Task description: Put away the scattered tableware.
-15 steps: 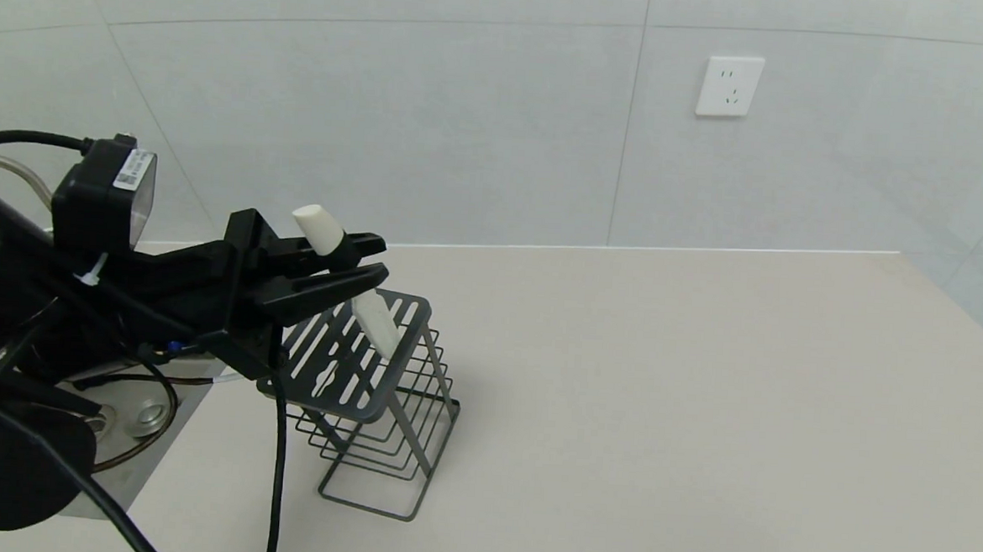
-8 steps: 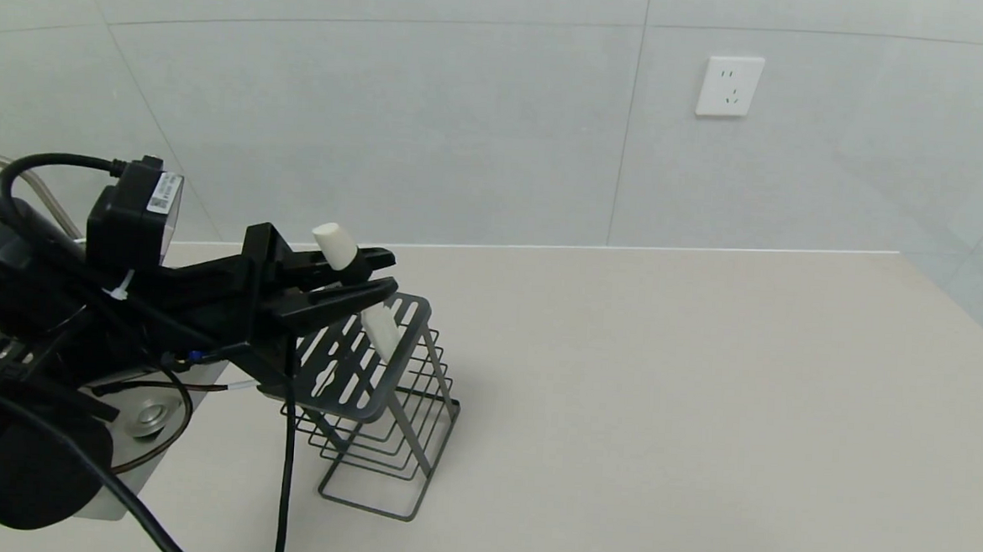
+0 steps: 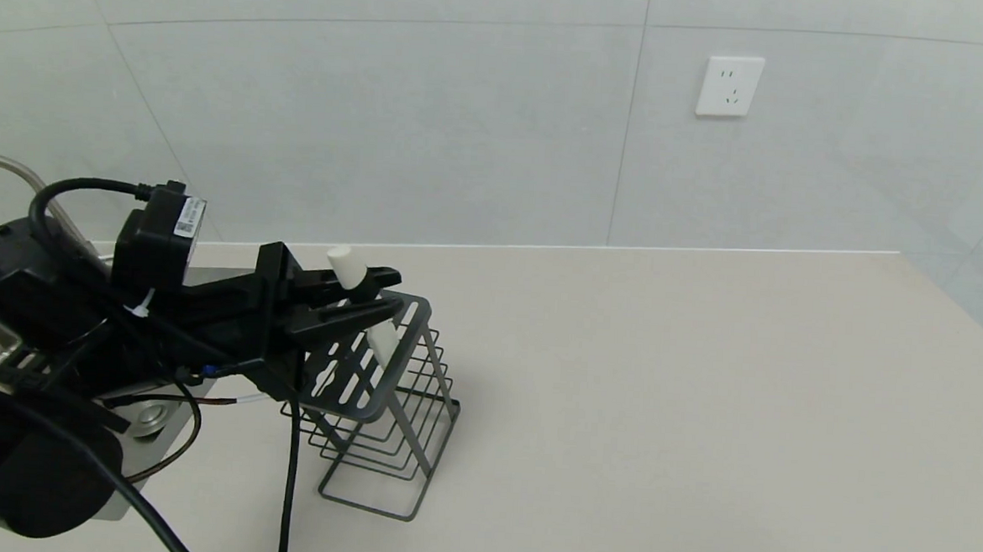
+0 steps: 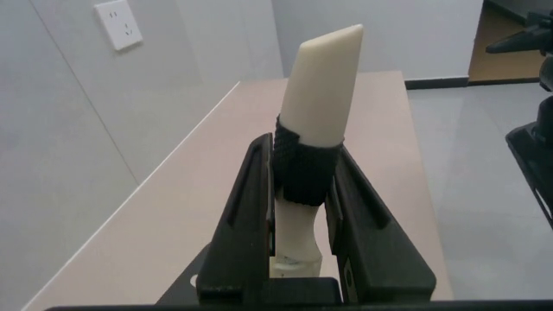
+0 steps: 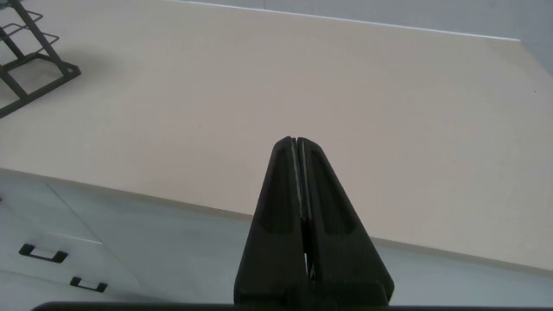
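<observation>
In the left-centre of the head view, the left gripper is clamped on a smooth white tapered utensil handle. The handle tilts, with its rounded end up and toward the wall. Its lower stretch reaches down to the slotted top plate of a dark grey metal wire rack, which stands on the pale beige counter. Whether the lower end has entered a slot or only rests against the plate cannot be told, and the working end of the utensil is hidden. In the left wrist view, the left gripper presses its two fingers against a black band around the handle. The right gripper is pinched together on nothing and hangs over the near edge of the counter, above pale drawer fronts. A steel sink lies at the lower left of the head view, just beside the rack.

The step appears to be lowering the utensil into the rack. The main risk is a missed slot. With the handle tilted, the hidden end could catch on a bar of the plate, and pushing down then could tip or slide the light wire rack toward the sink. Letting go too early could leave the utensil leaning, so that it falls out onto the counter. The smooth handle could also twist in the grip if it jams.
</observation>
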Motion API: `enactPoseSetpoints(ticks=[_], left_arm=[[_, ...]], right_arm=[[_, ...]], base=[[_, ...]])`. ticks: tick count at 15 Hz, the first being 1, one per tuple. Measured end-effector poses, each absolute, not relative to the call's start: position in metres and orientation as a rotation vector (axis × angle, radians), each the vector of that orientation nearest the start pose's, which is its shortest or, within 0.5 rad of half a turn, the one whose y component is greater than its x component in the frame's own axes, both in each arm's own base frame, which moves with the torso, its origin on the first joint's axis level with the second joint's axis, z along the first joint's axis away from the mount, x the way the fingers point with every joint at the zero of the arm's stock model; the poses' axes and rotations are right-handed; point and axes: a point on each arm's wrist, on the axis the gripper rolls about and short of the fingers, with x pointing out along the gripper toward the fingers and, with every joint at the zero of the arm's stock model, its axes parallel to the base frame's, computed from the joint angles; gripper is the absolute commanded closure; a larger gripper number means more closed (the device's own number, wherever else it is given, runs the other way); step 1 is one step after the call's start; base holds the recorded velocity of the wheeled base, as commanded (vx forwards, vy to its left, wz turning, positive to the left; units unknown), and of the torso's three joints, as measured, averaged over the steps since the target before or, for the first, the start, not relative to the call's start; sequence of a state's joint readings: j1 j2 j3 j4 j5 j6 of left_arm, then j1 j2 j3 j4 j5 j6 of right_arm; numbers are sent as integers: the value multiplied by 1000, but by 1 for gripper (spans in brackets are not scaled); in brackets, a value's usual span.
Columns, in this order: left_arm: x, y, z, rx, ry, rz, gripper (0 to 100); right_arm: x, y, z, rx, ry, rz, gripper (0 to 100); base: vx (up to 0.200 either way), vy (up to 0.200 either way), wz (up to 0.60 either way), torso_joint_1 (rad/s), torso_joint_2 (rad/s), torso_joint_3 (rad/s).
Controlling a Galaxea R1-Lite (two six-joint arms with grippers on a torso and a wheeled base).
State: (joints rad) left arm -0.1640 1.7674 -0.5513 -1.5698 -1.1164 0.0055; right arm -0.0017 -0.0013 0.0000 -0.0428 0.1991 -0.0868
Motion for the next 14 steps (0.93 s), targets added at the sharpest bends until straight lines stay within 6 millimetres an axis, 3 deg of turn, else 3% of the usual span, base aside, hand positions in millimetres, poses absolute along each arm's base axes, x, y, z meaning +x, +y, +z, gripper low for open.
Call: enactPoseSetpoints(ticks=[14], left_arm=[[272,-66,164,180,-284,-1266,100]], right_arm=[[-23,4,80,-91,-52,195,100]], base=[[0,0,0,0,0,0]])
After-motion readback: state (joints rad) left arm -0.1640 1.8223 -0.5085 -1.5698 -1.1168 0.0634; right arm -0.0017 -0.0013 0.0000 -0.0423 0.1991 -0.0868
